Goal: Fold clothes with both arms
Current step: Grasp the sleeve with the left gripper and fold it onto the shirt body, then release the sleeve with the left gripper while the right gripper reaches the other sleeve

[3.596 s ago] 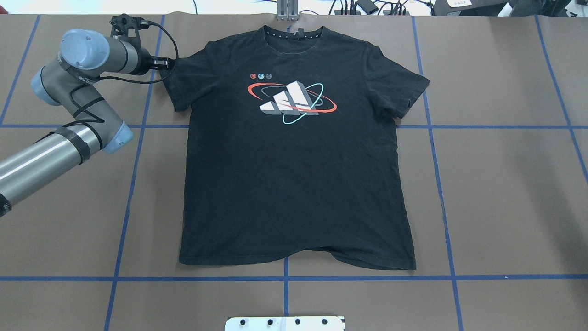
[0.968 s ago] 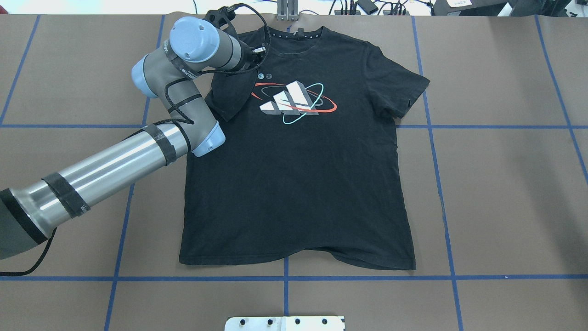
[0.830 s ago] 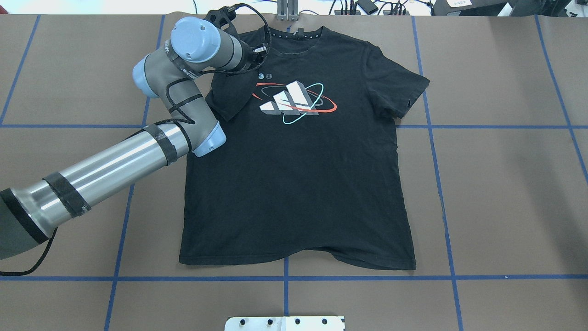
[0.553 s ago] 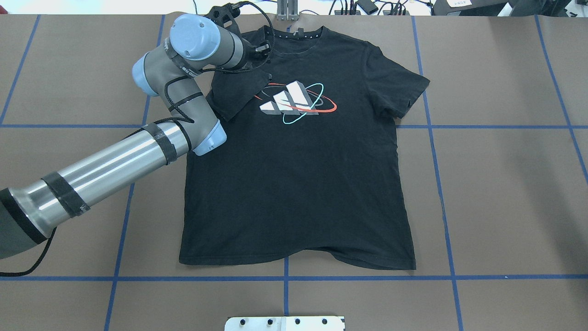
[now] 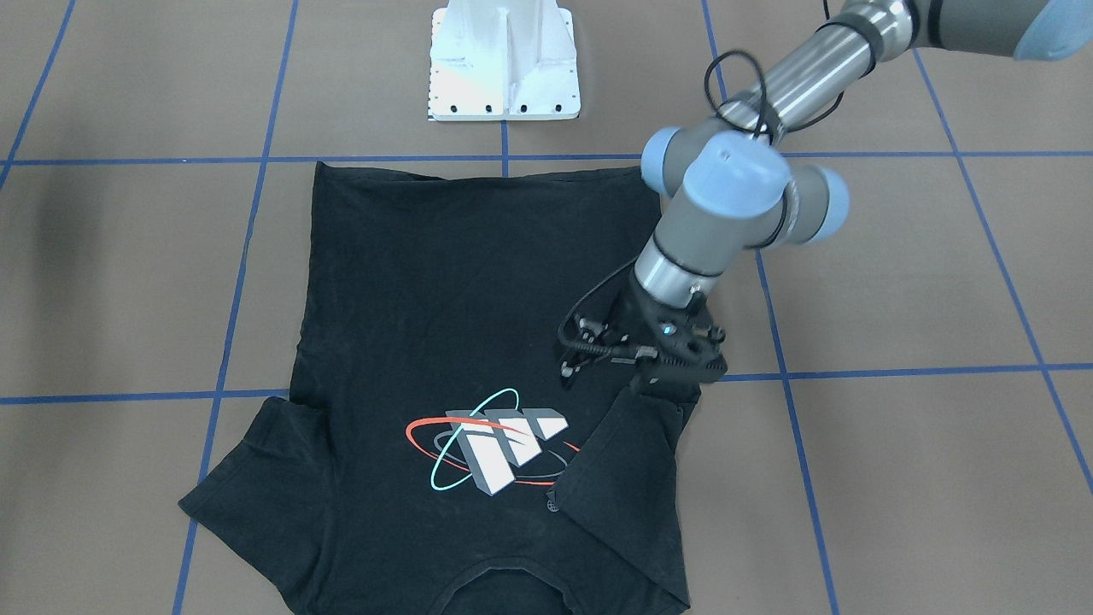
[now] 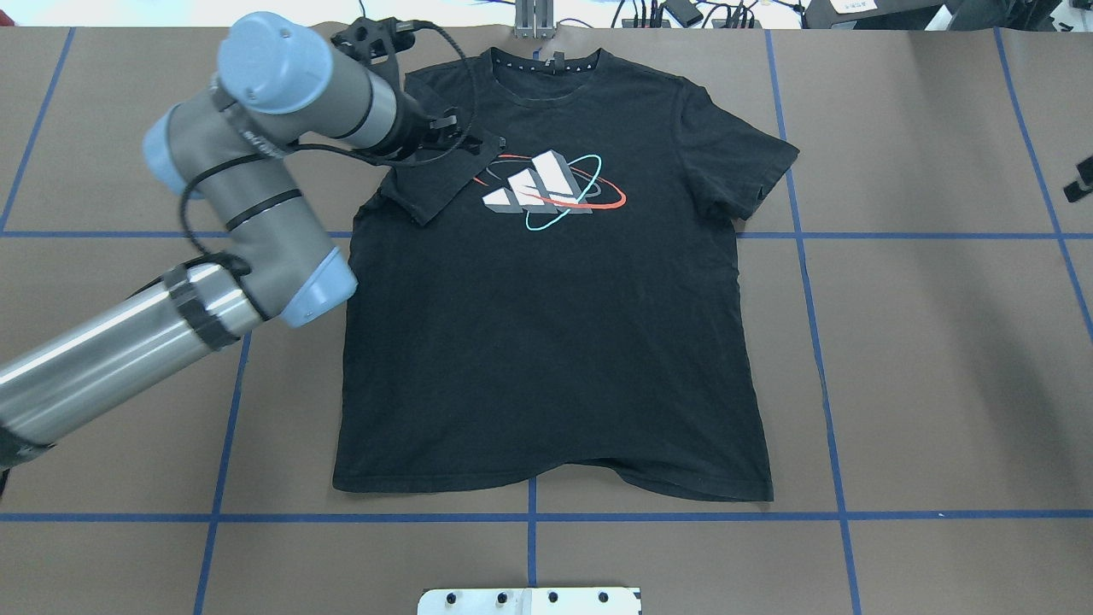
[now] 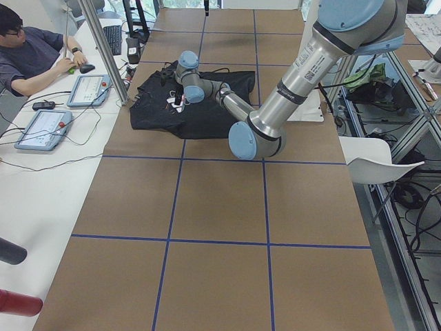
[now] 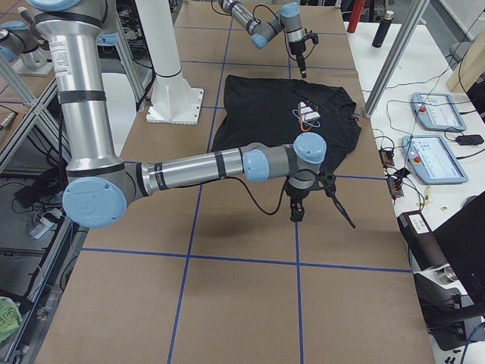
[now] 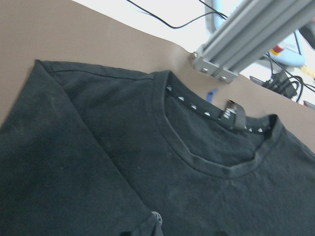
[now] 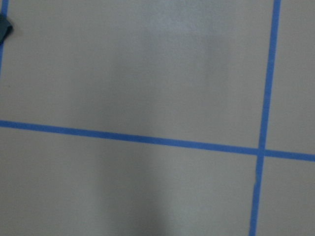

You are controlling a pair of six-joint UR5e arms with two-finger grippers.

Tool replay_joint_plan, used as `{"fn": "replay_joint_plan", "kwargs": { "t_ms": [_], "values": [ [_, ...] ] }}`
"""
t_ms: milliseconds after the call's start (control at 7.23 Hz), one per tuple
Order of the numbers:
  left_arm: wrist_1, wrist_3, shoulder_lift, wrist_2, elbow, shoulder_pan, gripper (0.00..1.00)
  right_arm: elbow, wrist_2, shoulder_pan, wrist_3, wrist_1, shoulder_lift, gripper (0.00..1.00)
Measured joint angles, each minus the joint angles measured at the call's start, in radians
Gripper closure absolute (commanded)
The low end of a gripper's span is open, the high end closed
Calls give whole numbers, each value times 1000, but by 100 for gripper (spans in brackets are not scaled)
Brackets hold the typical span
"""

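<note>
The black T-shirt (image 6: 546, 342) lies flat and logo-up (image 6: 538, 192) on the brown table, collar at the far edge. Its sleeve (image 6: 435, 184) on my left side is folded over onto the chest, its tip reaching the logo; it also shows in the front view (image 5: 615, 478). My left gripper (image 6: 482, 145) hangs just over that sleeve's tip (image 5: 659, 389), and its jaws look apart. The left wrist view shows the collar (image 9: 211, 157). The other sleeve (image 6: 743, 162) lies spread out. My right gripper (image 8: 297, 212) points down over bare table beside the shirt; only a sliver shows overhead (image 6: 1080, 181), so I cannot tell its state.
The white pedestal base (image 5: 504, 60) stands at the table's near edge. An aluminium post (image 6: 534, 21) and cables (image 6: 683, 13) are at the far edge behind the collar. Blue tape lines (image 6: 820, 342) grid the table. An operator (image 7: 34, 55) sits at a side desk.
The left arm carried the sleeve from the table onto the chest. In the last half second the arm swung back left and rose, while the sleeve stayed lying folded.
</note>
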Motion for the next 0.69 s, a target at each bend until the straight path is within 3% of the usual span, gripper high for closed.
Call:
{"fn": "replay_joint_plan", "kwargs": {
  "t_ms": [277, 692],
  "values": [
    [58, 34, 140, -20, -202, 1, 0, -150, -5, -67, 164, 153, 124, 0],
    [69, 86, 287, -63, -371, 0, 0, -392, -99, -199, 461, 445, 301, 0]
  ]
}}
